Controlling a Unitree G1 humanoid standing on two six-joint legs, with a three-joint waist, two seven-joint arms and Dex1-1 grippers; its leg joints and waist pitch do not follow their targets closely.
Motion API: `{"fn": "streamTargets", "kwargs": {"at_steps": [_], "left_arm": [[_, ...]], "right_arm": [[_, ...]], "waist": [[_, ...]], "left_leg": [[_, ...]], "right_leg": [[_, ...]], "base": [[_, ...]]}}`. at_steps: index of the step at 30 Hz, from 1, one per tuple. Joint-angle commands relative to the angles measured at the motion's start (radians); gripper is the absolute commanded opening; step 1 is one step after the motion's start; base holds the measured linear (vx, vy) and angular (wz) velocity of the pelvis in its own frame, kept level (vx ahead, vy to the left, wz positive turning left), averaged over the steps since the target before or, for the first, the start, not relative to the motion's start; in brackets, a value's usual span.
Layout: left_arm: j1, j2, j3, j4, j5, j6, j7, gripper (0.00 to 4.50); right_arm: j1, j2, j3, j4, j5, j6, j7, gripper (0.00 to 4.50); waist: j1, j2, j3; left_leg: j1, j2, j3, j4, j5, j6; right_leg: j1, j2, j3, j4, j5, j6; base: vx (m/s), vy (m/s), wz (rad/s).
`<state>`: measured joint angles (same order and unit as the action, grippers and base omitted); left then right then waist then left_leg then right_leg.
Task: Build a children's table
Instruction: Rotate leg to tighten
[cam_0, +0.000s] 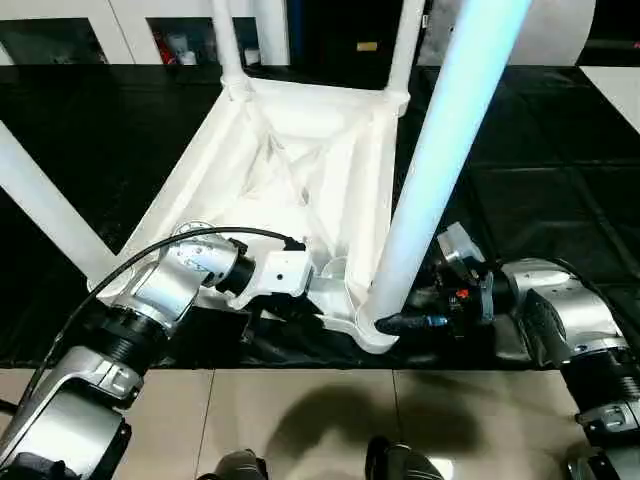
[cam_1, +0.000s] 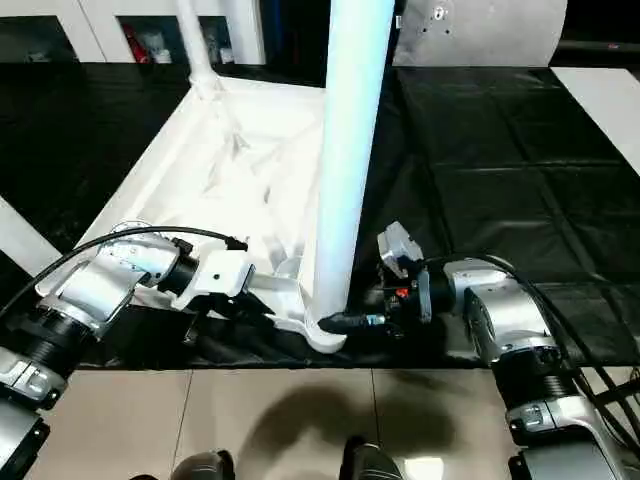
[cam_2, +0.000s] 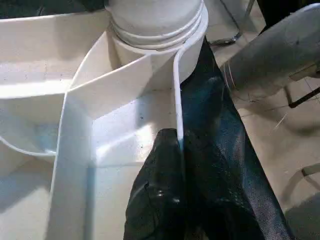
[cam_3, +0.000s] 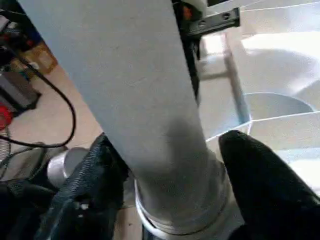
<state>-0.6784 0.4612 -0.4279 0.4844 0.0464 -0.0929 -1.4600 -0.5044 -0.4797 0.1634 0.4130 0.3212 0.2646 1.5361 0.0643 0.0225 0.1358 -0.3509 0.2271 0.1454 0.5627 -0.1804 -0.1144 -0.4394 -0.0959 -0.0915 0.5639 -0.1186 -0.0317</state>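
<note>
The white tabletop lies upside down on a black mat, ribbed underside up. Two tube legs stand in its far corner sockets, and another leg slants up at the near left. A thick leg rises from the near right socket. My right gripper is shut on this leg just above its ringed base, one black finger on each side. My left gripper is shut on the tabletop's thin near rim, close to the same socket.
The black mat stretches far to the right and behind. Beige floor tiles begin right at the table's near edge. A white cabinet with glass doors stands at the back left. A black cable loops over my left forearm.
</note>
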Motion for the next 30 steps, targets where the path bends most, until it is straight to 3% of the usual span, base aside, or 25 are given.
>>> {"fn": "streamTargets", "kwargs": {"at_steps": [1,7,11,14,16,17,18,21,22,23,24,25,27,28,29,30], "left_arm": [[0.023,-0.005,-0.077,0.022,0.032,-0.012,-0.055,0.00],[0.029,-0.012,-0.062,0.024,0.012,0.009,-0.060,0.00],[0.045,-0.028,-0.021,-0.007,-0.010,0.115,0.006,0.00],[0.054,-0.043,0.003,-0.032,-0.013,0.189,0.071,0.00],[0.064,-0.070,0.032,-0.065,-0.009,0.277,0.166,0.00],[0.064,-0.070,0.032,-0.065,-0.009,0.277,0.166,0.00],[0.082,-0.103,0.049,-0.114,-0.005,0.364,0.246,0.00],[0.101,-0.145,0.066,-0.167,0.000,0.449,0.313,0.00],[0.103,-0.173,0.079,-0.183,0.008,0.491,0.362,0.00],[0.103,-0.173,0.079,-0.183,0.008,0.491,0.362,0.00],[0.097,-0.205,0.093,-0.190,0.021,0.530,0.428,0.00],[0.094,-0.217,0.099,-0.189,0.026,0.540,0.451,0.00],[0.081,-0.243,0.101,-0.178,0.043,0.550,0.502,0.00],[0.074,-0.255,0.101,-0.171,0.046,0.551,0.519,0.00],[0.071,-0.265,0.102,-0.173,0.051,0.559,0.536,0.00],[0.064,-0.270,0.100,-0.167,0.058,0.555,0.546,0.00]], "right_arm": [[-0.015,-0.003,-0.001,-0.008,0.018,0.007,0.017,2.79],[-0.008,0.001,0.003,-0.025,0.031,0.034,0.024,2.39],[0.014,0.045,-0.019,-0.071,0.024,0.086,-0.112,2.23],[0.021,0.083,-0.030,-0.094,-0.007,0.111,-0.237,2.18],[0.024,0.143,-0.048,-0.120,-0.040,0.136,-0.395,2.15],[0.024,0.143,-0.048,-0.120,-0.040,0.136,-0.395,2.14],[0.017,0.210,-0.066,-0.118,-0.090,0.159,-0.568,2.12],[0.016,0.275,-0.087,-0.126,-0.134,0.178,-0.734,2.08],[0.015,0.317,-0.106,-0.131,-0.147,0.193,-0.826,2.07],[0.015,0.317,-0.106,-0.131,-0.147,0.193,-0.826,2.05],[0.015,0.353,-0.115,-0.137,-0.175,0.201,-0.921,2.05],[0.015,0.363,-0.117,-0.136,-0.187,0.200,-0.952,2.05],[0.017,0.382,-0.110,-0.125,-0.214,0.165,-0.999,2.05],[0.019,0.388,-0.109,-0.121,-0.223,0.147,-1.015,2.05],[0.021,0.397,-0.115,-0.122,-0.229,0.136,-1.030,2.05],[0.025,0.401,-0.135,-0.129,-0.208,0.122,-1.016,2.55]], "waist": [[-0.002,-0.016,-0.090],[-0.001,-0.017,-0.088],[-0.003,-0.017,-0.084],[-0.009,-0.019,-0.075],[-0.020,-0.018,-0.065],[-0.025,-0.019,-0.064],[-0.038,-0.022,-0.059],[-0.064,-0.018,-0.053],[-0.075,-0.012,-0.053],[-0.079,-0.007,-0.052],[-0.092,0.010,-0.052],[-0.098,0.011,-0.051],[-0.103,0.025,-0.040],[-0.104,0.037,-0.037],[-0.097,0.040,-0.032],[-0.085,0.032,-0.014]], "left_leg": [[-0.013,-0.014,0.033,-0.049,-0.111,0.120],[-0.013,-0.015,0.033,-0.049,-0.117,0.114],[-0.015,-0.015,0.033,-0.051,-0.120,0.105],[-0.015,-0.020,0.031,-0.054,-0.162,0.076],[-0.014,-0.030,0.028,-0.056,-0.205,0.052],[-0.014,-0.031,0.027,-0.057,-0.212,0.042],[-0.020,-0.036,0.022,-0.057,-0.222,0.021],[-0.023,-0.047,0.013,-0.055,-0.263,0.012],[-0.023,-0.049,0.010,-0.055,-0.285,0.019],[-0.018,-0.048,0.009,-0.056,-0.298,0.020],[-0.014,-0.037,-0.004,-0.063,-0.356,0.034],[-0.015,-0.032,-0.007,-0.067,-0.373,0.035],[0.005,-0.010,-0.020,-0.084,-0.504,0.045],[0.002,0.021,-0.038,-0.109,-0.635,0.051],[-0.007,0.046,-0.045,-0.131,-0.702,0.054],[0.013,0.057,-0.034,-0.161,-0.826,0.035]], "right_leg": [[0.082,-0.022,0.036,-0.040,-0.251,-0.242],[0.083,-0.023,0.036,-0.042,-0.281,-0.231],[0.083,-0.023,0.037,-0.043,-0.295,-0.225],[0.080,-0.022,0.036,-0.054,-0.402,-0.182],[0.074,-0.023,0.030,-0.074,-0.558,-0.113],[0.074,-0.022,0.028,-0.077,-0.594,-0.096],[0.075,-0.021,0.020,-0.086,-0.680,-0.043],[0.073,-0.020,-0.005,-0.111,-0.770,0.022],[0.075,-0.017,-0.016,-0.123,-0.776,0.043],[0.072,-0.017,-0.022,-0.130,-0.770,0.040],[0.084,-0.019,-0.046,-0.141,-0.722,0.031],[0.086,-0.019,-0.050,-0.145,-0.696,0.026],[0.089,-0.014,-0.078,-0.156,-0.642,0.019],[0.113,-0.015,-0.077,-0.119,-0.549,0.010],[0.124,-0.018,-0.055,-0.069,-0.469,-0.008],[0.096,-0.017,-0.005,-0.015,-0.375,-0.058]], "base": [[0.000,0.000,0.00],[0.000,0.000,0.00],[0.000,0.000,0.00],[0.000,0.000,0.00],[0.000,0.000,0.00],[-0.053,-0.010,-0.06],[-0.055,0.000,-0.12],[-0.054,0.010,-0.16],[-0.052,0.023,-0.20],[0.000,0.000,0.00],[-0.040,0.051,-0.16],[-0.040,0.051,-0.16],[-0.018,0.026,-0.07],[0.000,0.000,0.00],[0.000,0.000,0.00],[0.000,0.000,0.00]]}}
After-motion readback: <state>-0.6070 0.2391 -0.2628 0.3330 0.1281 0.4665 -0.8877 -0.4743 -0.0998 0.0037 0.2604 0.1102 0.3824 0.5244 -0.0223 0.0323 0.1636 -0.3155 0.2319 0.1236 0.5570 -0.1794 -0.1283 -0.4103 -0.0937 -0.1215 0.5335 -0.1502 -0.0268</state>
